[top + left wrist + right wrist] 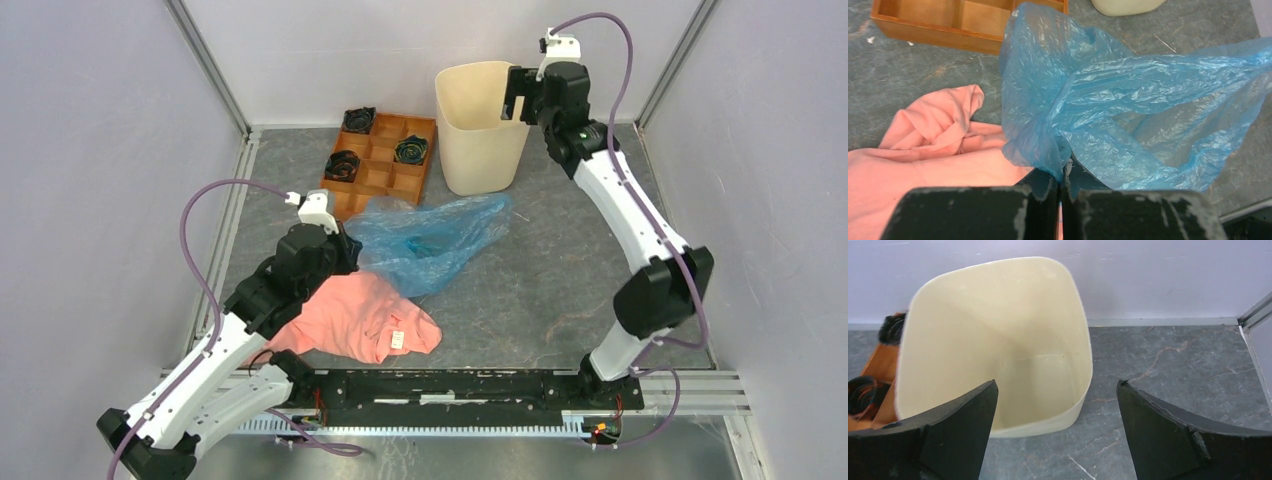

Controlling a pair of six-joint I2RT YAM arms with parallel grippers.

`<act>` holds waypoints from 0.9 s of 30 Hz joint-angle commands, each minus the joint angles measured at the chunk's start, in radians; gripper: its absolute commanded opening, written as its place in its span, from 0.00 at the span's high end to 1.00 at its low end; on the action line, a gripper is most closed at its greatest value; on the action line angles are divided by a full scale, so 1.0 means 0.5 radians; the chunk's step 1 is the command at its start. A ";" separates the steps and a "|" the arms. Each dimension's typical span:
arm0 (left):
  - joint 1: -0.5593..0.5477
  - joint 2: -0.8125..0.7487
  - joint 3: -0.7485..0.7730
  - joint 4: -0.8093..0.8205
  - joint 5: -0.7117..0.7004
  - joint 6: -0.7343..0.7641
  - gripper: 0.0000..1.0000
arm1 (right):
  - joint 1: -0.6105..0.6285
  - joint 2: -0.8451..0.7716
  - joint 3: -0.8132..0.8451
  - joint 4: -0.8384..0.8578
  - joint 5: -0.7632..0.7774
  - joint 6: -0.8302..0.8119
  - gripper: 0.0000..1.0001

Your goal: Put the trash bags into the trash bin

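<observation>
The light-blue trash bag (430, 238) hangs crumpled over the grey table in the middle, between the tray and the pink garment. My left gripper (345, 250) is shut on the bag's left edge; in the left wrist view the film (1108, 100) bunches out from between the closed fingertips (1064, 167). The cream trash bin (480, 125) stands upright at the back, empty inside in the right wrist view (998, 345). My right gripper (515, 95) is open and empty, hovering at the bin's right rim; it shows in its own view too (1057, 390).
A salmon-pink garment (365, 315) lies at the front left under my left arm, also in the left wrist view (928, 145). An orange-brown compartmented tray (375, 165) with dark coiled items sits left of the bin. Walls enclose the table.
</observation>
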 commanded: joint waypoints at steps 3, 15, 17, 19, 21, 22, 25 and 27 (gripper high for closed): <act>-0.002 -0.012 0.065 0.075 0.174 0.103 0.98 | -0.044 0.316 0.357 -0.156 0.216 0.045 0.07; -0.002 -0.116 0.168 -0.012 0.179 0.111 0.98 | -0.077 0.498 0.487 -0.275 0.202 -0.175 0.58; -0.002 -0.153 0.189 -0.028 0.183 0.099 0.98 | -0.087 0.501 0.477 -0.293 0.191 -0.175 0.69; -0.004 -0.198 0.209 -0.044 0.187 0.084 0.98 | -0.094 0.504 0.480 -0.317 0.186 -0.163 0.81; -0.002 -0.235 0.235 -0.066 0.185 0.070 0.98 | -0.104 0.494 0.491 -0.345 0.162 -0.150 0.89; -0.002 -0.246 0.248 -0.069 0.180 0.067 0.98 | -0.103 0.479 0.499 -0.362 0.146 -0.155 0.93; -0.002 -0.247 0.295 -0.082 0.137 0.060 0.98 | -0.103 0.425 0.520 -0.446 0.127 -0.189 1.00; -0.002 -0.226 0.332 -0.079 0.115 0.056 0.98 | -0.104 0.367 0.501 -0.517 0.130 -0.214 1.00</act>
